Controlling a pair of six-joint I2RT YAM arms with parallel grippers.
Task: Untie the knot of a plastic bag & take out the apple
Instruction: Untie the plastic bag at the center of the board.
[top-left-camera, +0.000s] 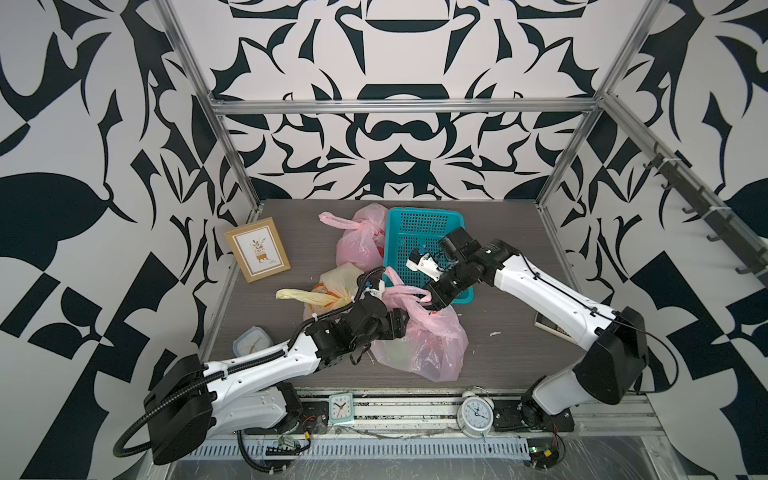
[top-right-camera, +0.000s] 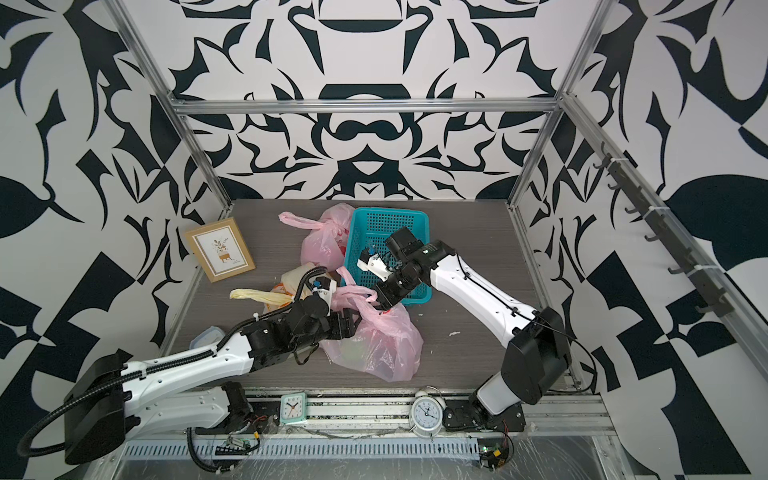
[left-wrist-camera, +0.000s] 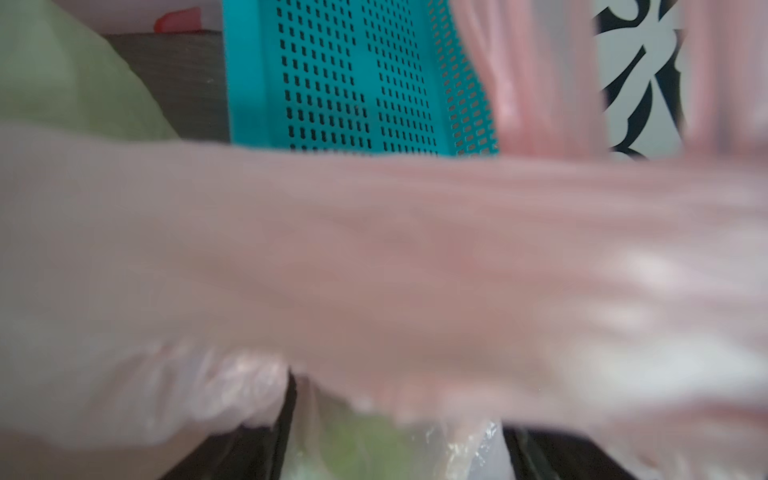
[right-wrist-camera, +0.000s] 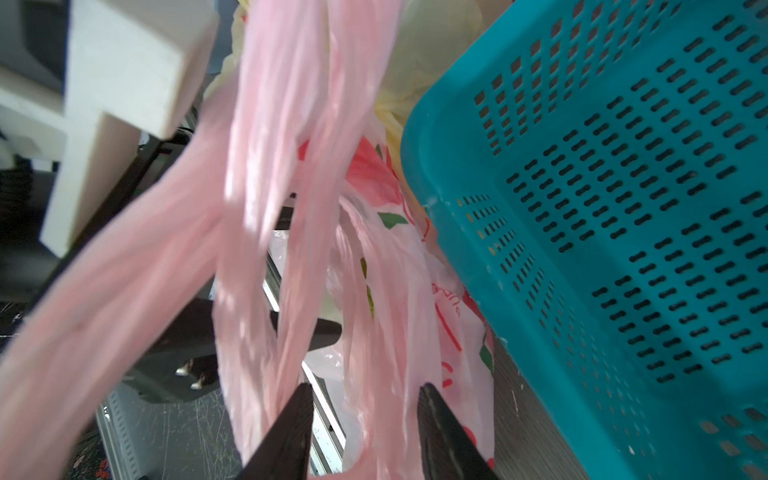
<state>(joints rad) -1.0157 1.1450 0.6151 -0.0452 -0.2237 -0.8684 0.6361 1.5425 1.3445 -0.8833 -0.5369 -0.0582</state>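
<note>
Near bag (top-left-camera: 432, 349) before basket (top-left-camera: 411, 232); far bag (top-left-camera: 359, 245) left of basket; frame (top-left-camera: 257, 249) further left.

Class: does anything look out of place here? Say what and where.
A square mint clock and a round alarm clock stand on the front rail, off the table; a white scrap lies loose on it.

Blurred film of the plastic bag (left-wrist-camera: 374, 270) drapes over the left gripper (left-wrist-camera: 399, 424), hiding most of both fingers; a greenish shape (left-wrist-camera: 345, 453) between those jaws is too smeared to name; whether they grip it cannot be told; the right gripper (right-wrist-camera: 365, 388) is cut off behind its fingertips.
</note>
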